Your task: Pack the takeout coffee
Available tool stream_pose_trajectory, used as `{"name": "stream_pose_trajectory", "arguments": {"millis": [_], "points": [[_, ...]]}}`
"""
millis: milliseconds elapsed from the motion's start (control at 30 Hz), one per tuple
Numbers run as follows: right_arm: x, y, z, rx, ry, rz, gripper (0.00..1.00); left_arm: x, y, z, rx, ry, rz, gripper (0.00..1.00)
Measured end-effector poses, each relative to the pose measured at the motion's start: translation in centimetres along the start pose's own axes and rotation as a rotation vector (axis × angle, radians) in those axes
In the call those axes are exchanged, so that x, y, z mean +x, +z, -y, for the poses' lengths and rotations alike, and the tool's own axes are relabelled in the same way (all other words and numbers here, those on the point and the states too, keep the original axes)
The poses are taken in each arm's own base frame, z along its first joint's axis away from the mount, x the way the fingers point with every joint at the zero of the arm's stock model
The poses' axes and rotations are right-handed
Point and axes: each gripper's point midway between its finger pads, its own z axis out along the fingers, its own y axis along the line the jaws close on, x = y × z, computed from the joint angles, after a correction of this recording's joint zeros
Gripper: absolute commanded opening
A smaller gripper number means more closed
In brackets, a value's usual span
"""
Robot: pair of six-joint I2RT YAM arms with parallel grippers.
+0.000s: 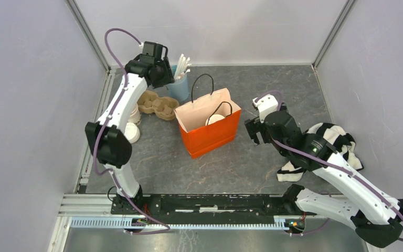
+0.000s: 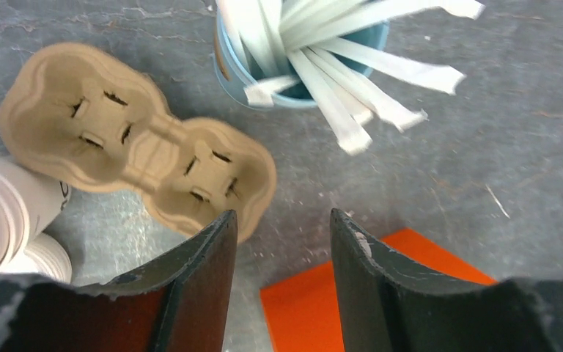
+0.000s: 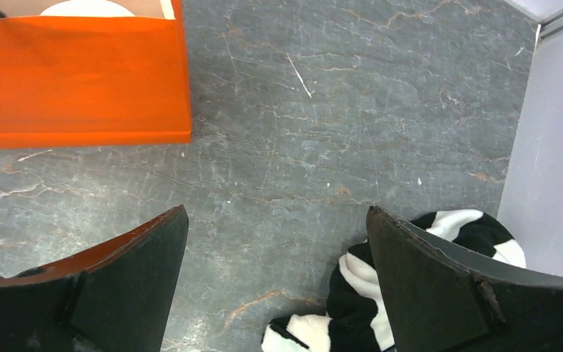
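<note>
The white-lidded takeout coffee (image 1: 215, 119) sits inside the orange paper bag (image 1: 212, 137). Behind the bag, the left gripper (image 2: 282, 220) hangs half-spread and empty by the blue cup (image 2: 234, 81) of white wrapped straws (image 2: 337, 103). It should probably pinch 1 straw high without tipping the cup. Right of the bag, the right gripper (image 3: 275, 213) gapes wide, empty.

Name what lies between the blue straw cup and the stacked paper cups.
The empty brown cup carrier lies there, flat; the left wrist view shows it clearest.
</note>
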Motion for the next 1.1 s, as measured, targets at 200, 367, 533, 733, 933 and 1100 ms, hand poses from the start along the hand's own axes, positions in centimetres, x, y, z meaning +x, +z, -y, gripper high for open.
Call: {"name": "stream_pose_trajectory", "arguments": {"millis": [200,367,533,733,933,1100], "points": [[0.7,1.6,-0.6,0.017,-0.032,-0.061,0.98,-0.2,5.2,-1.2,-0.054,0.033,-0.005,0.49],[1.0,1.9,-0.5,0.033,-0.037,-0.076,0.98,-1.6,6.9,-1.9,-0.056,0.027,0.027,0.47],[1.1,2.1,-0.2,0.049,-0.038,-0.083,0.98,-3.4,7.9,-2.4,-0.044,0.013,0.072,0.43],[1.3,2.7,-0.3,0.061,-0.047,-0.105,0.98,-3.7,9.5,-1.8,-0.008,0.009,0.062,0.4],[1.1,2.9,-0.2,0.067,-0.05,-0.109,0.98,-3.6,10.2,-1.3,0.015,0.01,0.049,0.33],[1.0,3.0,-0.1,0.072,-0.05,-0.107,0.98,-3.5,10.2,-1.3,0.017,0.009,0.047,0.33]]}}
